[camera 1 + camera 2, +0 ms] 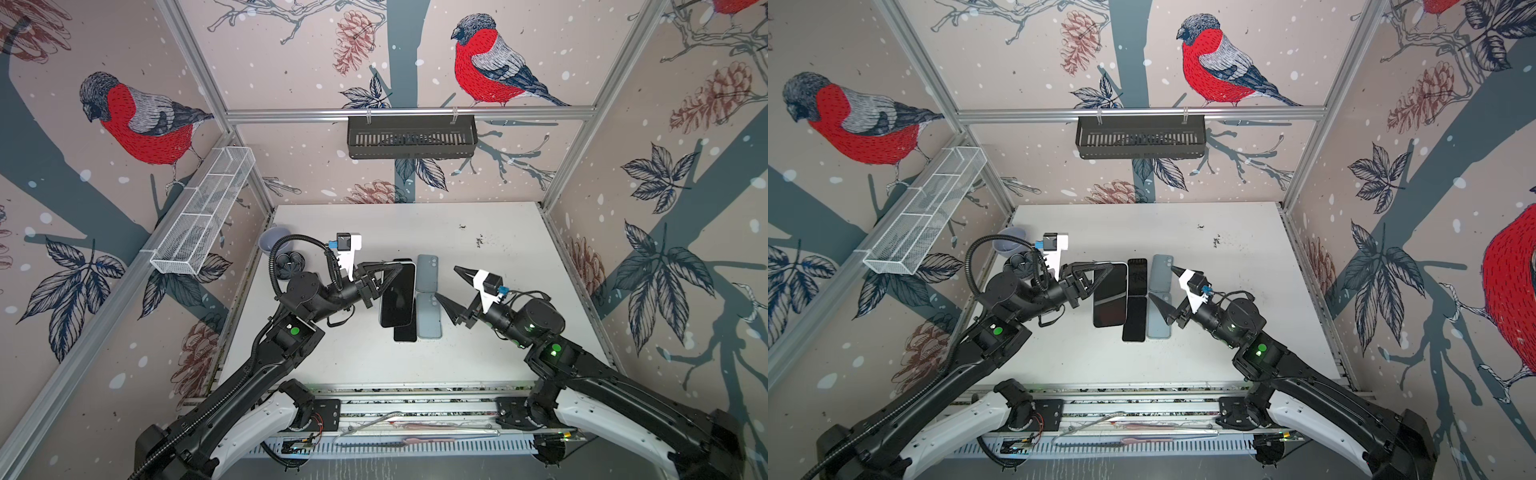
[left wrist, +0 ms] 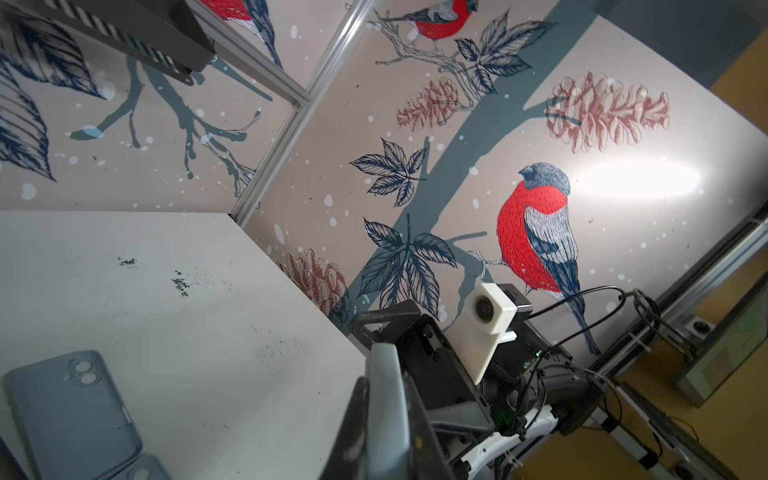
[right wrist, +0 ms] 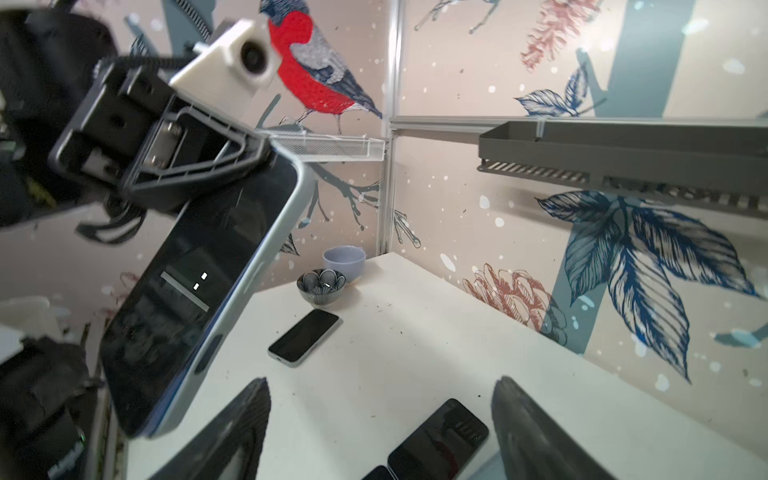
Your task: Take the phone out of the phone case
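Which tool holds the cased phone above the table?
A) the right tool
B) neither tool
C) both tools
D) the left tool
D: the left tool is shut on one end of the cased phone, while the right tool stands open and apart from it.

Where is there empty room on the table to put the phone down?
Bare table lies right of the cases, up to the right wall, and along the near edge between the two arms. The strip by the back wall is free too. The middle is crowded with phones and cases; bowls fill the far left corner.
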`<action>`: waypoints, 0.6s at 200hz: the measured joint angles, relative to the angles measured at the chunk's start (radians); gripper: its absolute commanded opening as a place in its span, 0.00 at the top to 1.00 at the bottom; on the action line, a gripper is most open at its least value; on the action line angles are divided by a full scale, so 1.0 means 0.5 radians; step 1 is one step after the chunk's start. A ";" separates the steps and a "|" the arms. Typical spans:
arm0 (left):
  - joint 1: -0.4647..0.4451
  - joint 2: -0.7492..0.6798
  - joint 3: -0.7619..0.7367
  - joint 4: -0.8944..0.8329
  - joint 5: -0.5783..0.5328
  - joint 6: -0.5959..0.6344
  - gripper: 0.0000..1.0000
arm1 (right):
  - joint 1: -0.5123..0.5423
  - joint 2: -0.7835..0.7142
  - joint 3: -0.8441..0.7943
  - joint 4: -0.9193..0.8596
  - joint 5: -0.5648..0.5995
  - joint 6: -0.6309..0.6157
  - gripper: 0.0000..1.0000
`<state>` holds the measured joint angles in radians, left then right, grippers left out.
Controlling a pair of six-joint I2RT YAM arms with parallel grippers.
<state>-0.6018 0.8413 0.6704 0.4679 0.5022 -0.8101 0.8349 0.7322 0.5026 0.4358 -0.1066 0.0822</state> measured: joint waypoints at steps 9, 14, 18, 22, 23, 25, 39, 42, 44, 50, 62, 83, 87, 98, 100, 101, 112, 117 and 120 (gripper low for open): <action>0.004 -0.002 -0.034 0.031 -0.058 -0.112 1.00 | -0.029 0.011 0.058 -0.041 0.002 0.168 0.17; 0.005 -0.002 -0.051 0.043 -0.091 -0.175 1.00 | -0.044 0.019 0.085 -0.068 0.001 0.247 0.17; 0.005 -0.002 -0.065 0.053 -0.118 -0.228 1.00 | -0.053 0.024 0.101 -0.085 -0.002 0.304 0.17; 0.005 -0.002 -0.078 0.069 -0.140 -0.270 1.00 | -0.063 0.030 0.116 -0.101 -0.014 0.371 0.17; 0.005 -0.002 -0.084 0.076 -0.147 -0.285 1.00 | -0.066 0.031 0.119 -0.106 -0.018 0.390 0.17; 0.005 -0.003 -0.092 0.088 -0.159 -0.310 1.00 | -0.069 0.033 0.123 -0.112 -0.027 0.423 0.18; 0.005 -0.017 -0.153 0.155 -0.234 -0.455 1.00 | -0.082 0.031 0.114 -0.140 -0.086 0.616 0.18; 0.005 -0.024 -0.174 0.182 -0.256 -0.488 1.00 | -0.083 0.030 0.106 -0.139 -0.101 0.647 0.18; 0.005 -0.029 -0.189 0.198 -0.269 -0.512 1.00 | -0.083 0.028 0.099 -0.139 -0.112 0.675 0.18; 0.006 -0.043 -0.228 0.240 -0.302 -0.571 1.00 | -0.083 0.021 0.074 -0.137 -0.145 0.748 0.19; 0.007 -0.060 -0.294 0.298 -0.363 -0.674 1.00 | -0.083 0.005 0.014 -0.123 -0.195 0.884 0.19; 0.007 -0.089 -0.389 0.409 -0.452 -0.811 1.00 | -0.083 -0.011 -0.117 -0.037 -0.282 1.092 0.21; 0.007 -0.094 -0.403 0.429 -0.465 -0.829 1.00 | -0.083 -0.011 -0.142 -0.010 -0.301 1.128 0.22; 0.007 -0.104 -0.439 0.483 -0.498 -0.881 1.00 | -0.083 -0.003 -0.206 0.063 -0.352 1.221 0.24; 0.007 -0.105 -0.444 0.498 -0.504 -0.887 1.00 | -0.083 0.000 -0.216 0.080 -0.362 1.240 0.24; 0.007 -0.105 -0.449 0.509 -0.507 -0.892 1.00 | -0.083 0.001 -0.219 0.085 -0.365 1.247 0.24; 0.007 -0.105 -0.475 0.568 -0.535 -0.922 1.00 | -0.083 0.025 -0.259 0.154 -0.410 1.325 0.25; 0.007 -0.105 -0.484 0.588 -0.541 -0.941 1.00 | -0.083 0.034 -0.272 0.182 -0.426 1.357 0.26; 0.007 -0.105 -0.488 0.600 -0.542 -0.948 1.00 | -0.082 0.041 -0.278 0.197 -0.438 1.371 0.26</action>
<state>-0.5983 0.7887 0.4267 0.7677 0.2310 -1.2842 0.7937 0.7528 0.3634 0.5343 -0.3256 0.7677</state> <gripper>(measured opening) 0.124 0.749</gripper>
